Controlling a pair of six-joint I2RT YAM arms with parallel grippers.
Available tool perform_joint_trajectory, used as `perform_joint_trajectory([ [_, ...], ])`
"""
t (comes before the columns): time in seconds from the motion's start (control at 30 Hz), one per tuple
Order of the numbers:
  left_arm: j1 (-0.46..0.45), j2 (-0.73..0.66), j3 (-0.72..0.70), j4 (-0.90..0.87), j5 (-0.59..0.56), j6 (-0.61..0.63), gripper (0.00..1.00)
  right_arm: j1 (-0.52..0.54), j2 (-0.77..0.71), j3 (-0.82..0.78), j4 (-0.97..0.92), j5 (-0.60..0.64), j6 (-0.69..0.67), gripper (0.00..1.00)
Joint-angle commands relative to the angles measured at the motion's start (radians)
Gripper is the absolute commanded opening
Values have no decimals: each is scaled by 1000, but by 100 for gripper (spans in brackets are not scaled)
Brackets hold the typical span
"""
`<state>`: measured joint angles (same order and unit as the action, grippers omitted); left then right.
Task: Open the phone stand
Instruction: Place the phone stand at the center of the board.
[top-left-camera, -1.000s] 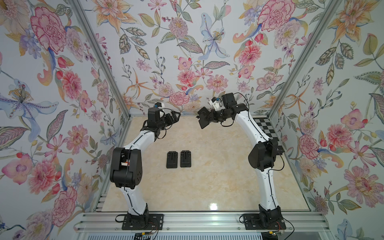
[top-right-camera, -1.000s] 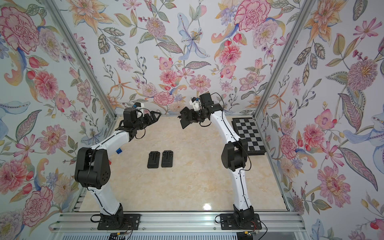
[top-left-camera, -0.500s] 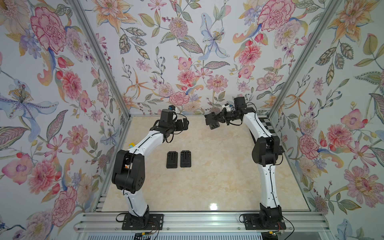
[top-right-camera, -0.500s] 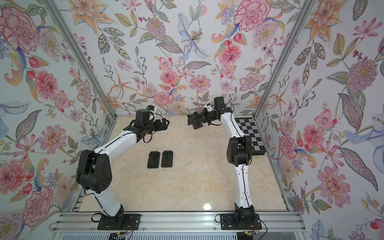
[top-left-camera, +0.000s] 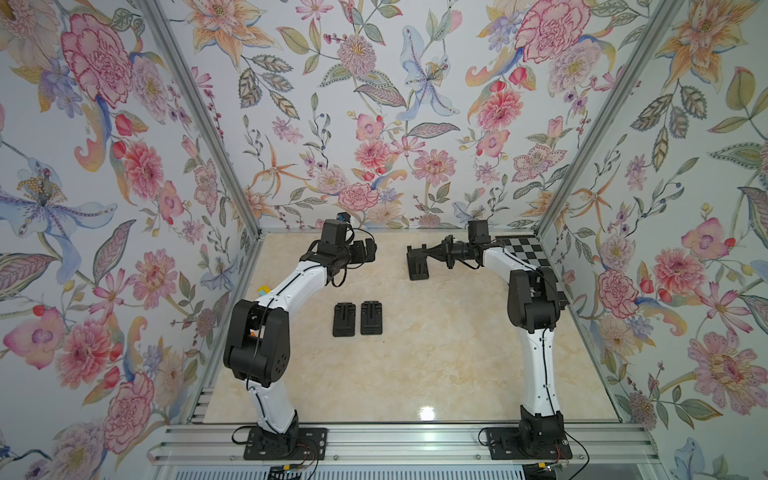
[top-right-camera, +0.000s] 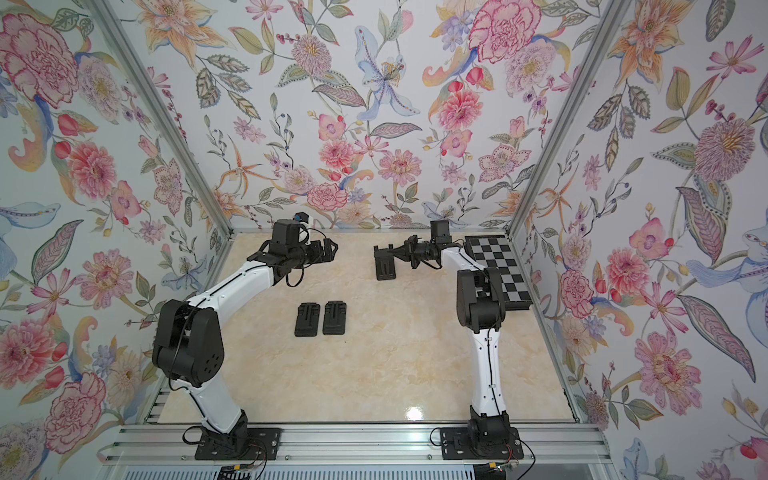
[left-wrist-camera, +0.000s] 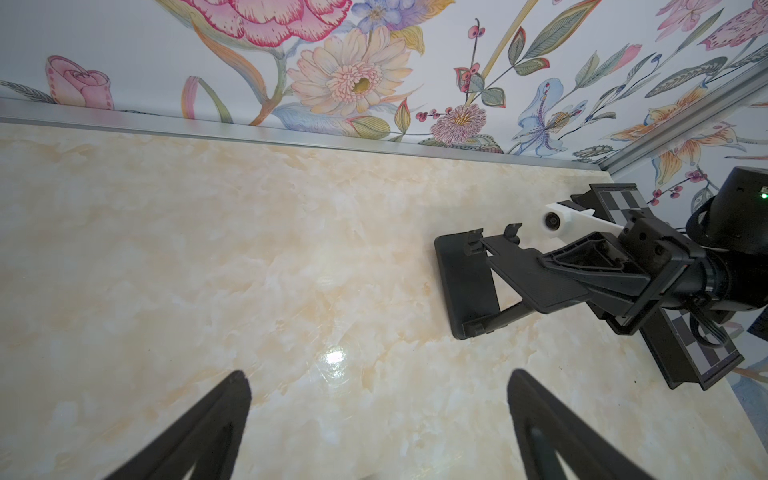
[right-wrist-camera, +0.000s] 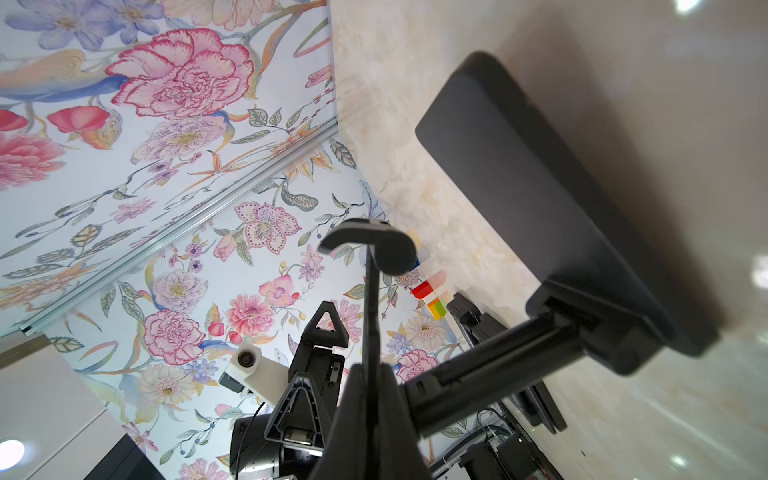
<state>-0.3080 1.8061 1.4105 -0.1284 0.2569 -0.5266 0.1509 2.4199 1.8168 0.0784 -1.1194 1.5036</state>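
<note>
The black phone stand (top-left-camera: 417, 266) (top-right-camera: 384, 266) is at the far middle of the table, unfolded. Its flat base (left-wrist-camera: 467, 286) (right-wrist-camera: 540, 199) is down at the tabletop and its upper plate (left-wrist-camera: 528, 274) is raised on a hinged arm. My right gripper (top-left-camera: 432, 250) (top-right-camera: 399, 251) (right-wrist-camera: 369, 370) is shut on the edge of that plate. My left gripper (top-left-camera: 370, 251) (top-right-camera: 332, 251) (left-wrist-camera: 378, 376) hangs open and empty above the table, to the left of the stand and apart from it.
Two more black stands, folded flat (top-left-camera: 344, 319) (top-left-camera: 371, 318), lie side by side mid-table. A checkerboard plate (top-left-camera: 528, 253) lies by the right wall at the back. Small coloured blocks (top-left-camera: 262, 291) sit against the left wall.
The right gripper has carried the stand down and to the right, bringing its base to the tabletop. The left gripper has moved right, toward the stand, still open.
</note>
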Motion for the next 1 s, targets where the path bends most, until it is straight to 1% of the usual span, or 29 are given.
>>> perform_joint_trajectory([
  [0.0, -9, -16, -8, -26, -5, 32, 98, 1, -14, -54, 323, 20, 216, 0],
  [0.07, -9, -21, -14, -27, -4, 36, 98, -1, -12, -55, 330, 27, 217, 0],
  [0.1, -9, -21, -16, -29, -4, 37, 98, -2, -12, -57, 332, 33, 215, 3],
  [0.27, -8, -22, -21, -36, 3, 44, 98, -8, -18, -48, 338, 59, 198, 35],
  [0.33, -8, -22, -21, -37, 4, 46, 98, -11, -20, -42, 341, 73, 193, 40],
  [0.43, -9, -22, -22, -39, 4, 47, 98, -17, -22, -25, 337, 81, 183, 51],
  [0.57, -8, -24, -25, -40, 2, 51, 98, -27, -42, -17, 278, 93, 141, 62],
  [0.63, -9, -27, -28, -42, 0, 53, 98, -32, -60, -17, 193, 101, 78, 65],
  [0.67, -9, -29, -30, -40, -1, 54, 98, -38, -69, -10, 120, 109, 21, 66],
  [0.7, -9, -33, -34, -44, -3, 55, 99, -42, -81, 6, -8, 124, -56, 69],
  [0.8, -8, -47, -46, -47, -8, 62, 98, -52, -94, 89, -324, 179, -288, 72],
  [0.9, -9, -65, -65, -57, -14, 68, 99, -53, -104, 138, -504, 231, -429, 77],
  [0.97, -8, -82, -81, -63, -17, 69, 98, -48, -119, 147, -583, 266, -499, 81],
])
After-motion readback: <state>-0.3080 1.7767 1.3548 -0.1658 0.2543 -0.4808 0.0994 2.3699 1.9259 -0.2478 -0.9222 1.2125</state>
